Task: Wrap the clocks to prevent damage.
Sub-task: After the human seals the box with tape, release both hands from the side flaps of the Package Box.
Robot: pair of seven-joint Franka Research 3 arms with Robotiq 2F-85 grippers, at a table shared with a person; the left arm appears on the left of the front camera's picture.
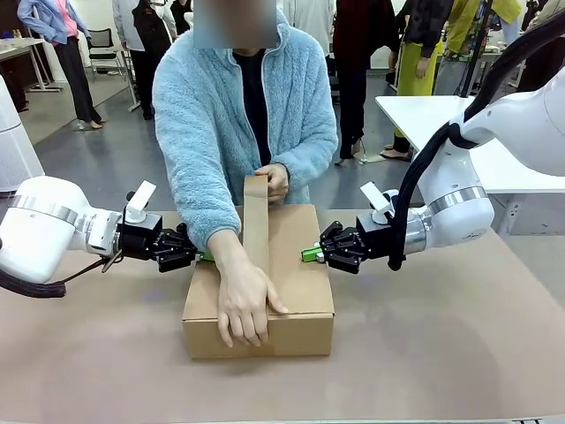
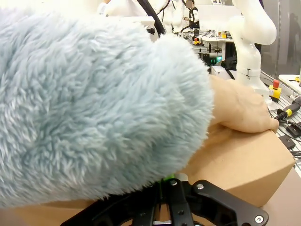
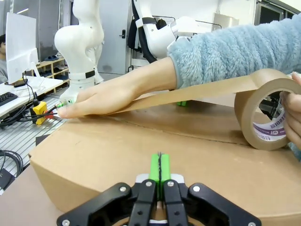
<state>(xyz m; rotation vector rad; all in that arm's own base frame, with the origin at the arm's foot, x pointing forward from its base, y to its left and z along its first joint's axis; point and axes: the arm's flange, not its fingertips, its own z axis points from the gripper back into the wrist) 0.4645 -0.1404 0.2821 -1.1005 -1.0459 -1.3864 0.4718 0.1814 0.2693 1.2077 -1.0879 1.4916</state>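
Front view: cardboard box (image 1: 259, 281) is braced by closed, empty left gripper (image 1: 198, 255) and right gripper (image 1: 309, 253); brown tape (image 1: 256, 231) is being laid; pressing down needed next.

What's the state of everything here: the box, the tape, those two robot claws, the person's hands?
Brown cardboard box: flaps closed, being taped.
Brown tape roll: strip pulled out along the box top.
Left gripper: shut, at the box's side.
Right gripper: shut, at the opposite side.
Person's hand: pressing the strip down.
Other hand: holding the roll.
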